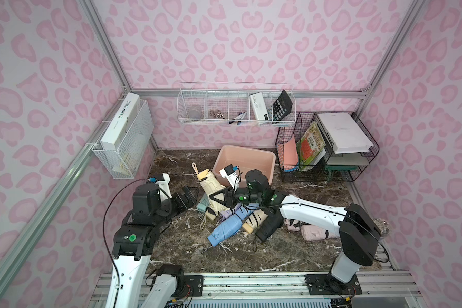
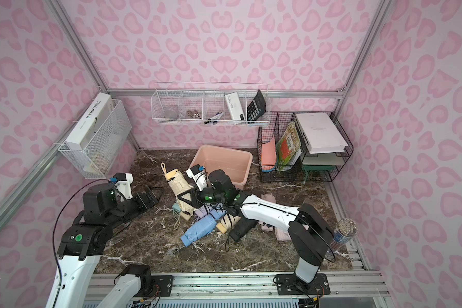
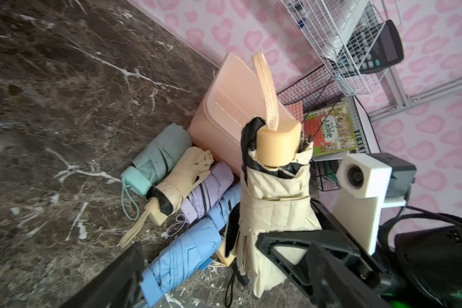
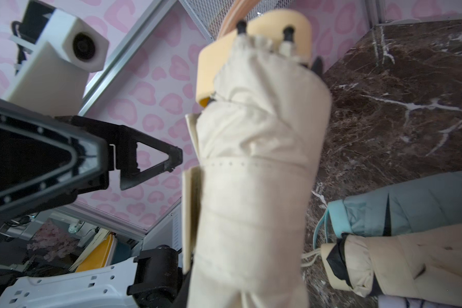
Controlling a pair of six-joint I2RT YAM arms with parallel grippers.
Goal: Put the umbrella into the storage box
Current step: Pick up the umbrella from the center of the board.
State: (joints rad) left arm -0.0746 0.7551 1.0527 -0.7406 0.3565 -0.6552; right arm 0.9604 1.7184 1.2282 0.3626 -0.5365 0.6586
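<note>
Item in hand: cream fabric folded umbrella with yellow handle (image 1: 211,186). Right gripper (image 1: 220,198) clamps it low on canopy, handle end raised and tilted.

Location: just beside near corner of pale peach-pink rectangular plastic storage box (image 1: 251,162), not yet over rim. No umbrella visible inside the box.

Low grip judged to let handle end lead into the box.

Right arm reaches across pile of other folded umbrellas (image 1: 224,229), wrist turned toward robot's left.

Left gripper (image 1: 190,196): jaws spread wide, empty, near umbrella, not touching.
</note>
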